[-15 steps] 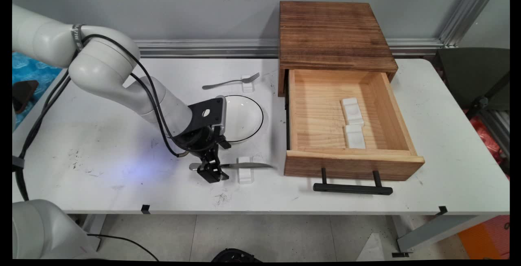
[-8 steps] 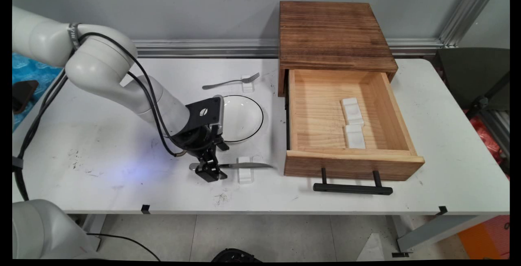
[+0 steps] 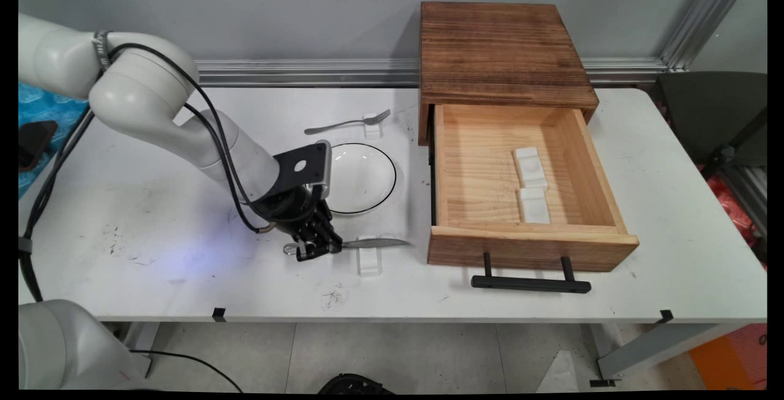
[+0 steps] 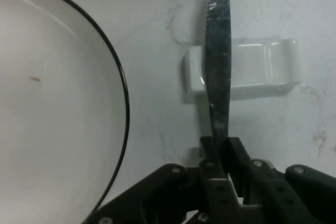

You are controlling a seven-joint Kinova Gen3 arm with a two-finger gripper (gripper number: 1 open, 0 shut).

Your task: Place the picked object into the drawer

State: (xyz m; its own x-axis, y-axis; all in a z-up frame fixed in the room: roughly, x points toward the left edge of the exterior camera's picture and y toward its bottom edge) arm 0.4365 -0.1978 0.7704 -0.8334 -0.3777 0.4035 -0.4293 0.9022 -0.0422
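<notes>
The end effector [image 3: 316,245] sits low over the near-centre part of the white surface [image 3: 184,265], its two fingers [image 4: 220,156] pressed together on the handle of a table knife [image 3: 367,242]. In the hand view the knife [image 4: 218,66] runs straight up from between the closed fingers, gripped on edge, with its dark blade crossing in front of a small white rest [image 4: 252,69]. In the main view the knife lies roughly level and points toward the right, its tip reaching toward the front panel of the open drawer [image 3: 527,173]; the blade appears raised slightly above the rest [image 3: 369,261], though whether the two touch cannot be confirmed. A white plate with a thin black rim [image 3: 364,176] lies just behind the end effector, and its edge [image 4: 123,103] shows close beside the knife in the hand view without touching it. Farther back a fork [image 3: 349,122] lies with its tines on a second small white rest [image 3: 372,125]. To the right stands a dark wooden cabinet [image 3: 502,51], its light wooden drawer pulled fully out toward the near side, with a black bar handle [image 3: 530,283] on its front. Two white rests [image 3: 531,185] lie end to end on the drawer floor, right of its centre. Black cables [image 3: 226,161] hang along the arm down to the wrist.
</notes>
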